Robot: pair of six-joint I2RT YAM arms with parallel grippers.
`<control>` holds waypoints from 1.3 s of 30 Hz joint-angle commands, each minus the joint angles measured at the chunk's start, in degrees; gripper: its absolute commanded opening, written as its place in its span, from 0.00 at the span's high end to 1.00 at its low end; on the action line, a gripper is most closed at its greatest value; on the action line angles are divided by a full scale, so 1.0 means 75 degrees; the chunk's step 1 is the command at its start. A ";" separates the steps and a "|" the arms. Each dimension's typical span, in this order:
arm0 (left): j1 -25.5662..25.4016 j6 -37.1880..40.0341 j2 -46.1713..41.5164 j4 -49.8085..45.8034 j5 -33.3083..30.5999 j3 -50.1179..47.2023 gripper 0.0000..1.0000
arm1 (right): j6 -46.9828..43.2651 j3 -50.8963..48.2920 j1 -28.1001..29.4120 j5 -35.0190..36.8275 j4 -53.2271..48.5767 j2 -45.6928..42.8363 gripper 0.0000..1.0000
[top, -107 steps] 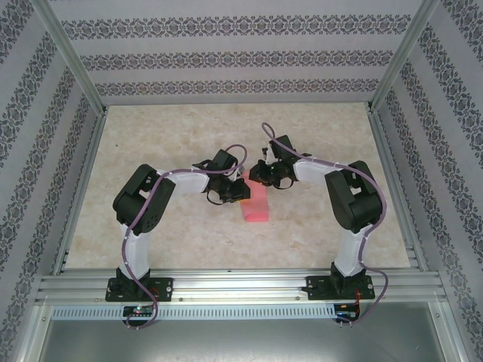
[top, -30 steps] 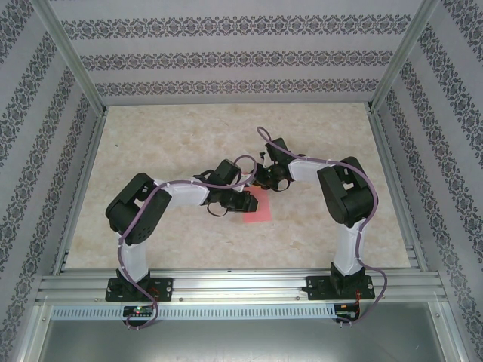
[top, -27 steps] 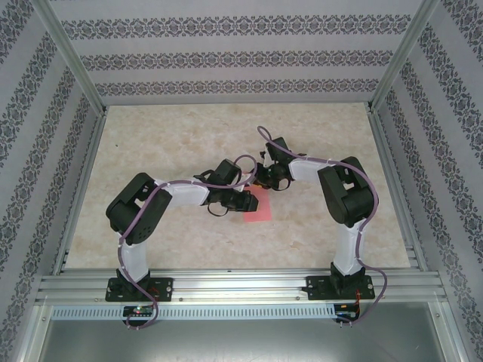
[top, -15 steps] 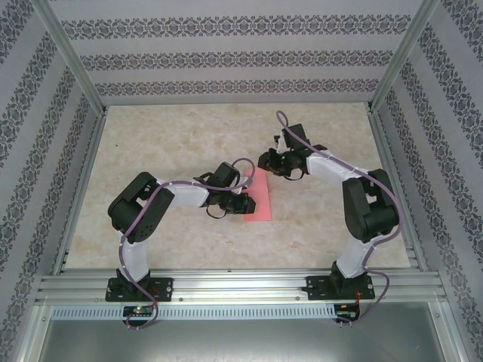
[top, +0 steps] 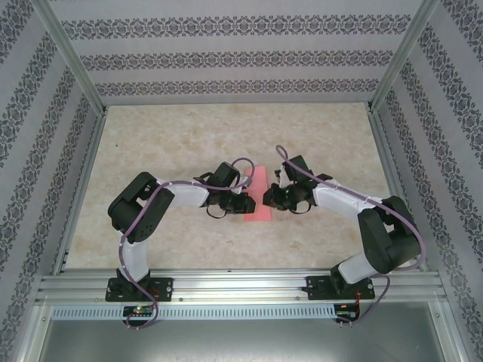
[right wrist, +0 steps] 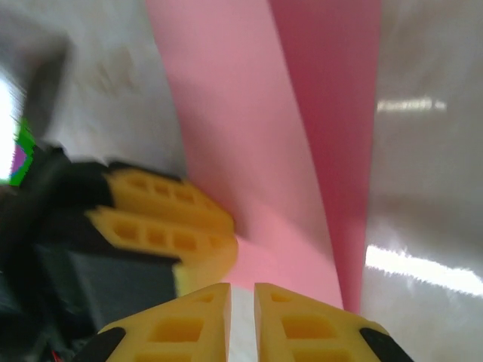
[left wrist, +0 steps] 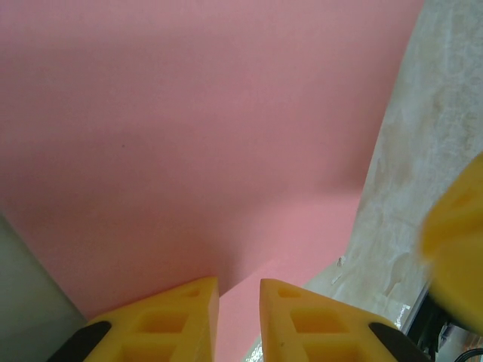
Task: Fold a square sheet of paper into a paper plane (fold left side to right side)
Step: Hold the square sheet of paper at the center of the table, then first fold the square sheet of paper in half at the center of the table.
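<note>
Beige marbled table (top: 166, 151) looks slick, so my worry is the square sheet of paper (top: 259, 190), lying mid-table between the two tools, skidding or creasing crooked if a tip drags instead of pressing. Low reach-in from the left arm (top: 181, 192); the right arm (top: 339, 202) is stretched low, elbow out. On the sheet's left edge sits the left gripper (top: 242, 204), at its right edge the right gripper (top: 269, 198) — both jaws all but closed; pinch or press, can't tell

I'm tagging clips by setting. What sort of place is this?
Likely a robotics lab test cell: aluminium frame, patterned wall panels, and a left arm and right arm bolted at a marble-look table.
</note>
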 commanded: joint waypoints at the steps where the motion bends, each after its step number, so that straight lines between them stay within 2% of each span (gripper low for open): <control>1: -0.0021 -0.0025 0.0262 -0.0212 -0.0203 -0.0064 0.77 | 0.0430 -0.0167 0.0180 -0.0019 0.0622 0.0297 0.83; 10: -0.0021 -0.0149 0.0142 -0.0220 -0.0146 0.0091 0.75 | 0.0043 0.0117 0.0332 0.1012 -0.0074 0.1029 0.84; 18: 0.0113 -0.0277 0.0143 -0.0418 -0.0168 0.0734 0.70 | -0.0188 0.0036 0.0348 0.1259 -0.0390 0.1273 0.84; 26: 0.0436 -0.0276 0.0708 -0.0492 -0.0160 0.1361 0.74 | -0.0295 0.0053 0.0337 0.1302 -0.0374 0.1412 0.84; 32: 0.0492 0.0142 0.0922 -0.0947 -0.0543 0.1572 0.75 | -0.0348 0.0106 0.0337 0.1372 -0.0431 0.1486 0.84; 39: 0.0865 0.0321 0.0980 -0.0960 -0.1002 0.1573 0.73 | -0.0459 0.0105 0.0349 0.1535 -0.0660 0.1519 0.84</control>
